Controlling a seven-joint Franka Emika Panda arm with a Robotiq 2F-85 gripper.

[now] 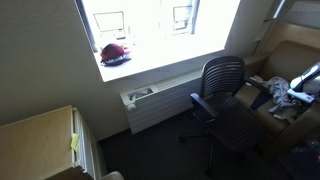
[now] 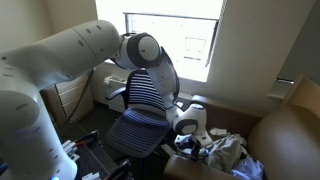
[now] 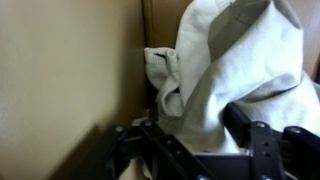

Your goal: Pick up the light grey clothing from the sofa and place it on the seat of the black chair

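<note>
The light grey clothing [image 3: 220,70] fills the wrist view, bunched between my fingers against the tan sofa [image 3: 60,70]. My gripper [image 3: 195,122] is closing on a fold of it. In both exterior views the gripper [image 1: 303,80] [image 2: 190,125] is low over the sofa [image 1: 290,55] [image 2: 290,135], at the pile of clothing [image 1: 288,97] [image 2: 225,152]. The black chair [image 1: 222,85] [image 2: 145,100] stands right beside the sofa, its seat [image 1: 235,122] empty.
A wall radiator [image 1: 160,100] runs under the window behind the chair. A red object [image 1: 115,53] lies on the window sill. A wooden cabinet [image 1: 40,140] stands at the near corner. My arm [image 2: 70,60] reaches over the sofa.
</note>
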